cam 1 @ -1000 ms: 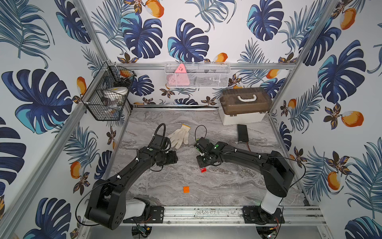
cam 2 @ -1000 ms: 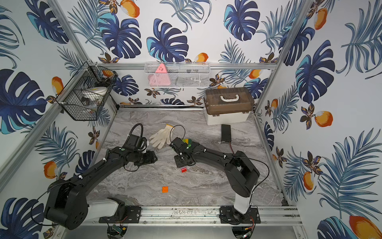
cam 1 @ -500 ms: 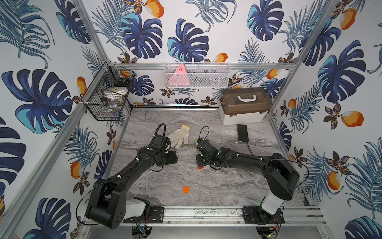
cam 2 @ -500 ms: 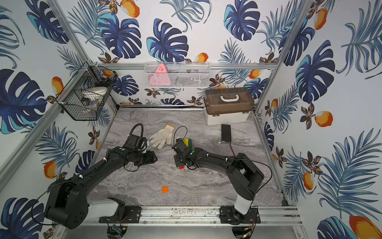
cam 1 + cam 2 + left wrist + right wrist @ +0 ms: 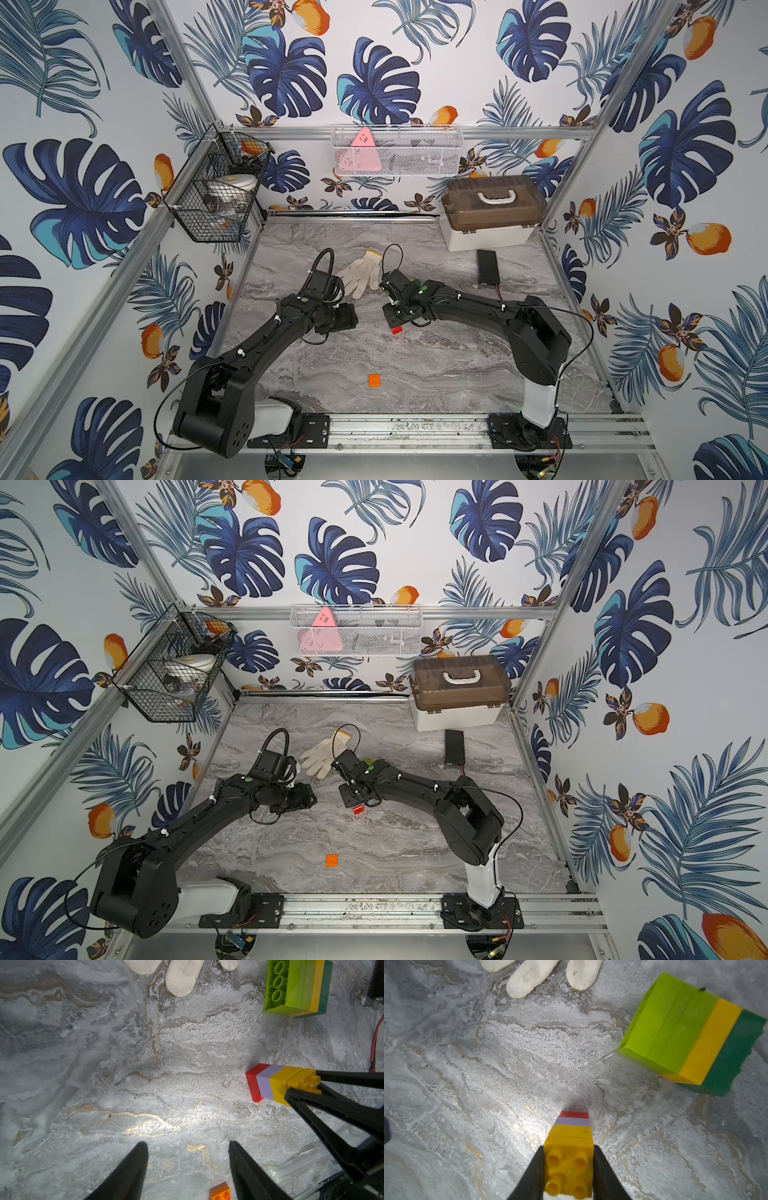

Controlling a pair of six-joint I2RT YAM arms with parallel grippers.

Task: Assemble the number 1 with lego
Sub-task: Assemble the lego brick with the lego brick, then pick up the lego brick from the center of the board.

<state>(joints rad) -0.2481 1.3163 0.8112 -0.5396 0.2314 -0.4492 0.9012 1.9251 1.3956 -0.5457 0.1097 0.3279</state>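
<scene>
While left tool (image 5: 187, 1142) gapes, right tool (image 5: 568, 1148) clamps studded column (image 5: 572, 1131) (glossy plastic)

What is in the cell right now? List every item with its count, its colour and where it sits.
table: one, grey marble, cell floor
glove: one, white, mid table
brick block: one, lime, yellow, dark green layers, on its side near the glove
brick column: one, red, lilac, yellow layers, gripped at its yellow end
loose brick: one, orange, front of table
storage box: one, brown lid, white base, back right corner
flat device: one, black, before the box
wire basket: one, black, left wall
mesh basket: one, white, back wall, pink triangle inside
left gripper: black, jaws open, empty
right gripper: black, jaws shut on the brick column
</scene>
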